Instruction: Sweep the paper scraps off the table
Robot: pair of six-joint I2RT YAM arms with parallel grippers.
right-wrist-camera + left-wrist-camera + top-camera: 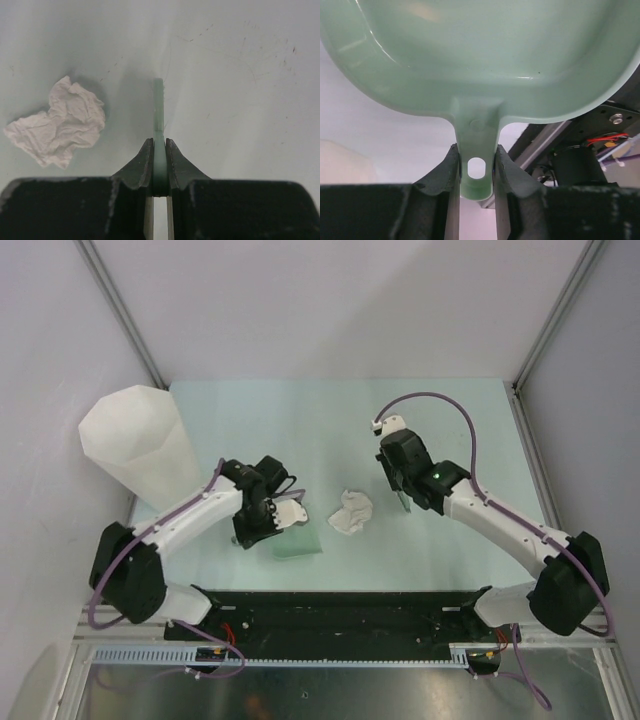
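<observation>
One crumpled white paper scrap (352,512) lies on the mint-green table (300,420) near the front middle. It also shows in the right wrist view (60,122), to the left of my tool. My left gripper (272,528) is shut on the handle of a green dustpan (300,540), which sits just left of the scrap. In the left wrist view the fingers (445,175) clamp the handle (476,165) below the pan (480,50). My right gripper (402,498) is shut on a thin green sweeper blade (159,102), seen edge-on and right of the scrap.
A tall translucent white faceted bin (135,445) stands at the table's left edge. The black front strip (340,605) runs along the near edge between the arm bases. Grey walls enclose the table on three sides.
</observation>
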